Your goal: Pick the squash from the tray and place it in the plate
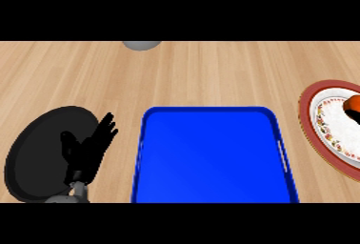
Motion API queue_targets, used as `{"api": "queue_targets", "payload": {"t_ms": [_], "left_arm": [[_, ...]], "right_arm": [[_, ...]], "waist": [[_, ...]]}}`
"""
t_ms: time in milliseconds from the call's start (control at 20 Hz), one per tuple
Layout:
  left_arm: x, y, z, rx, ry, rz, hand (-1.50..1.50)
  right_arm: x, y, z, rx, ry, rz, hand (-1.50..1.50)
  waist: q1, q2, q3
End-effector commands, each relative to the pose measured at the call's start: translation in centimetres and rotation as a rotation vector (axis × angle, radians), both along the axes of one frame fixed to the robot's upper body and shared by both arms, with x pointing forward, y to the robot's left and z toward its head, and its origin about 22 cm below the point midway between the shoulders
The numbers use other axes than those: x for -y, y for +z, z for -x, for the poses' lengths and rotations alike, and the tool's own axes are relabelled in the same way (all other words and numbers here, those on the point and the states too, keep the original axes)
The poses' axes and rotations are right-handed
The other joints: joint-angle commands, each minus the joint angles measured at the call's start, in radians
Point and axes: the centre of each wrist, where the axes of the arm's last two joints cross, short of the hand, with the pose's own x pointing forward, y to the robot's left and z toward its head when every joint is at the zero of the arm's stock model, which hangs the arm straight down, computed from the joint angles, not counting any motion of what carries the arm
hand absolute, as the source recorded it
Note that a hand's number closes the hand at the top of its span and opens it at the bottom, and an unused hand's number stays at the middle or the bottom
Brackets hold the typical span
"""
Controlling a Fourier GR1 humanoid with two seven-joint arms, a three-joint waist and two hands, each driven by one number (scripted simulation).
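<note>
**Position.** The rectangular blue plastic tray (211,157) sits at the lower centre of the frame and carries nothing. The orange-red squash (354,104), as far as it can be identified, shows at the right edge of the frame. It lies over the white centre of the red-rimmed patterned plate (307,112). The frame edge cuts it off, so contact with the plate cannot be confirmed.

**Hands.** The black left hand (90,147) rests at lower left over a black round plate (35,152). Its fingers are straight and spread, and it holds nothing. The right hand is out of view except for a black fingertip at the right edge, against the squash.

**Handling.** Treat the squash as a stiff, smooth-skinned item of moderate weight. It probably does not deform under the fingers, but a curved skin is likely to slide or roll. Take hold across the widest part of the body, thumb opposite the fingers. Most of its shape is hidden, so the exact contact points cannot be fixed from this view.
</note>
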Motion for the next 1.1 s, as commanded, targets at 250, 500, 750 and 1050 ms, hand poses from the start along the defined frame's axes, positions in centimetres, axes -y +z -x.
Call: {"api": "queue_targets", "payload": {"t_ms": [250,500,750,1050], "left_arm": [[-1.5,0.4,0.6,-0.043,0.02,-0.012,0.0],[0.1,-1.8,1.4,-0.048,0.039,0.003,0.0],[-1.8,-0.9,0.7,-0.044,0.045,-0.013,0.0],[-1.3,-1.8,0.5,-0.064,0.057,-0.018,0.0]], "right_arm": [[2.5,-0.6,1.4,0.327,-0.038,-0.107,-1.5],[6.2,-0.8,6.3,0.401,0.032,-0.228,-1.5],[5.1,-3.1,9.3,0.354,0.156,-0.278,-1.5],[6.3,-3.6,15.5,0.283,0.265,-0.279,-1.5]], "waist": [[-0.011,-0.001,-0.007],[-0.033,-0.006,-0.008],[-0.043,-0.012,-0.011],[-0.05,-0.011,-0.012]]}}
